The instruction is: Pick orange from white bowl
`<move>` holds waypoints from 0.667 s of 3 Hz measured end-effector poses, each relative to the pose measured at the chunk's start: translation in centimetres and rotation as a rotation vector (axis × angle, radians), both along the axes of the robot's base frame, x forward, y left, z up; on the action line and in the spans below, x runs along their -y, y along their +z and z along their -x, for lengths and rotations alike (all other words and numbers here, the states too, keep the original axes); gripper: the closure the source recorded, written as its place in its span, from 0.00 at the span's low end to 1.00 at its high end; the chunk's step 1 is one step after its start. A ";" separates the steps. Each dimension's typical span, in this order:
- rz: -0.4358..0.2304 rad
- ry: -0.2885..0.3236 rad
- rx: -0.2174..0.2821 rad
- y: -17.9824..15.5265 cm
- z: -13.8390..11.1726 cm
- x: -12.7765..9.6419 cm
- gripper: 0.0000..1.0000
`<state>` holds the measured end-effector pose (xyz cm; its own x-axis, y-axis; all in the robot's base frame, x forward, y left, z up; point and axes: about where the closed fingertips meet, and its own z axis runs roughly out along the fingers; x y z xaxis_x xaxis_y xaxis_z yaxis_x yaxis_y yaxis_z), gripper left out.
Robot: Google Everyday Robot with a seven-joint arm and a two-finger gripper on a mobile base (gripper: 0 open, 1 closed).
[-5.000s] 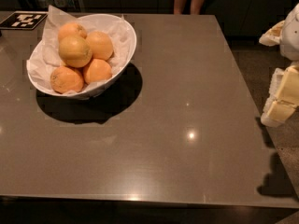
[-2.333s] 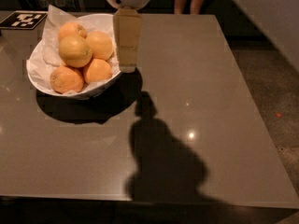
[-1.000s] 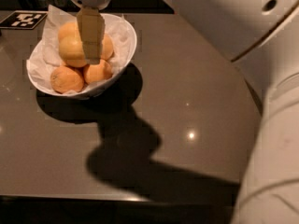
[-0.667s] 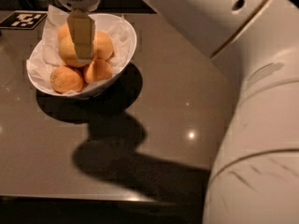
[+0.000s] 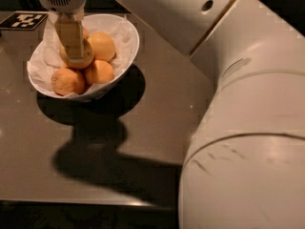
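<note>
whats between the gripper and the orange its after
Nothing: in the camera view the gripper hangs right over the orange in the white bowl, no gap showing.

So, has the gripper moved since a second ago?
Yes. The gripper has shifted left, away from the right rim of the white bowl, and now sits over the paler orange.
</note>
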<state>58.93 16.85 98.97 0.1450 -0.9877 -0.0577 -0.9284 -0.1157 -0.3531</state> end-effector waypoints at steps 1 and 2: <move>-0.018 0.045 -0.001 0.1 -0.6 -0.9 0.27; -0.019 0.055 -0.003 0.0 -1.3 -1.0 0.27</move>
